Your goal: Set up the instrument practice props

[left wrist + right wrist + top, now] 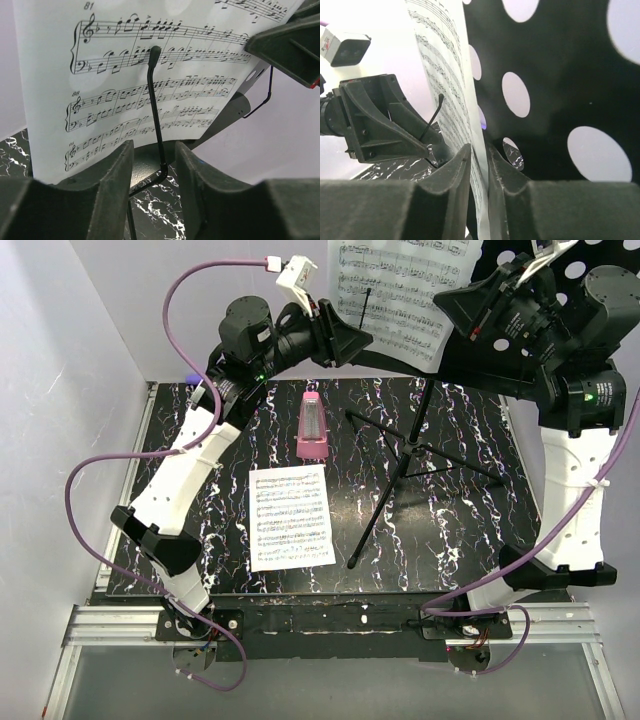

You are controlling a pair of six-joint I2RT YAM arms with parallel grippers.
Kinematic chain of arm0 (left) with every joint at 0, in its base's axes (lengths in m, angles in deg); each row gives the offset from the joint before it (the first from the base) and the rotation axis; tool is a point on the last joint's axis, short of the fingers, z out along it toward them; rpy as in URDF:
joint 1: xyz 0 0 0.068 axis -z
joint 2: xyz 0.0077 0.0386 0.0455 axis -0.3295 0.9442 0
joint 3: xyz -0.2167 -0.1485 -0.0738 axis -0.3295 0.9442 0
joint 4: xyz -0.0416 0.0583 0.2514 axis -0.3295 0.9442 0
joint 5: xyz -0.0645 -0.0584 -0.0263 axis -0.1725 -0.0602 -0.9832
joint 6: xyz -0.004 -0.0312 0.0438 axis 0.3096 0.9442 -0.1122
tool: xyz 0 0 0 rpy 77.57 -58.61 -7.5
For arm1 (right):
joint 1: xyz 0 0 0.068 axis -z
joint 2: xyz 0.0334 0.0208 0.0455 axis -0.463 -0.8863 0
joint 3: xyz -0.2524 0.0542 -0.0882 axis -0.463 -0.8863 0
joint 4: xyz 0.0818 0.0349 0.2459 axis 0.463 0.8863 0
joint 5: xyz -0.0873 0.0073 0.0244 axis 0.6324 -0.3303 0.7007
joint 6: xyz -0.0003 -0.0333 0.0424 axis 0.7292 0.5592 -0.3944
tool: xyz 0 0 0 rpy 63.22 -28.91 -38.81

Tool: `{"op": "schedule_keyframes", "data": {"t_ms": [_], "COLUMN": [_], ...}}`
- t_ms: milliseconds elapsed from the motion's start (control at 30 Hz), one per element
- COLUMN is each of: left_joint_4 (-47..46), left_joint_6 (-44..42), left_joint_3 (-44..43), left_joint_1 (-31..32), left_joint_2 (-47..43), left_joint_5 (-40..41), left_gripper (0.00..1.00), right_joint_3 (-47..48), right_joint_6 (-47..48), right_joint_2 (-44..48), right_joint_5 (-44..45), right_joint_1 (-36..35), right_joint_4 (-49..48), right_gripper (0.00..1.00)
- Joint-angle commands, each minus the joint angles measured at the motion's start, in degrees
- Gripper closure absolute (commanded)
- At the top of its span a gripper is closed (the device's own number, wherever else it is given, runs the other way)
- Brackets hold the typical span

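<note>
The black music stand [415, 430] stands on its tripod at the table's centre right, and its perforated desk [560, 75] is up at the back. One sheet-music page [125, 75] leans on the desk behind a thin wire page holder [156, 110]. My left gripper [155, 147] is open, with the wire between its jaws but not touching them. My right gripper [479, 148] is open only a little, and the page's right edge [445, 65] runs through the narrow gap. A second page [290, 517] lies flat on the table. The pink metronome [312, 425] stands upright behind it.
The tripod's legs [380, 510] spread over the marbled black table top [470, 520]. White walls close in the left and back. A small purple thing [190, 377] peeks out behind the left arm. Purple cables [100, 465] loop beside both arms.
</note>
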State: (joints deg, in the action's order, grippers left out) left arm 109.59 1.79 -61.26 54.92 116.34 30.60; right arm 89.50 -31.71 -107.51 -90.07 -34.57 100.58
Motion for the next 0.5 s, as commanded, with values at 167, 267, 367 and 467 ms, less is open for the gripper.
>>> {"op": "schedule_keyframes", "data": {"t_ms": [167, 267, 367, 467], "left_joint_4": [-1.33, -2.29, -2.82, -2.82], "left_joint_6": [-0.15, -0.41, -0.85, -1.72], "left_joint_3": [4.98, 8.58, 12.19, 16.22], "left_joint_1": [-0.35, -0.35, -0.35, -0.44], "left_joint_2": [-7.82, -10.98, -14.15, -18.1], "left_joint_5": [3.34, 4.31, 5.63, 7.12], "left_gripper": [0.43, 0.35, 0.27, 0.2], "right_joint_3": [-3.23, -5.87, -8.41, -11.05], "right_joint_6": [5.84, 7.69, 9.36, 11.2], "right_joint_2": [6.94, 9.66, 12.57, 15.55], "right_joint_5": [2.68, 3.65, 4.71, 6.64], "right_joint_1": [0.04, 0.13, 0.13, 0.13], "right_joint_4": [0.45, 1.68, 2.47, 3.44], "right_gripper": [0.46, 0.34, 0.31, 0.3]}}
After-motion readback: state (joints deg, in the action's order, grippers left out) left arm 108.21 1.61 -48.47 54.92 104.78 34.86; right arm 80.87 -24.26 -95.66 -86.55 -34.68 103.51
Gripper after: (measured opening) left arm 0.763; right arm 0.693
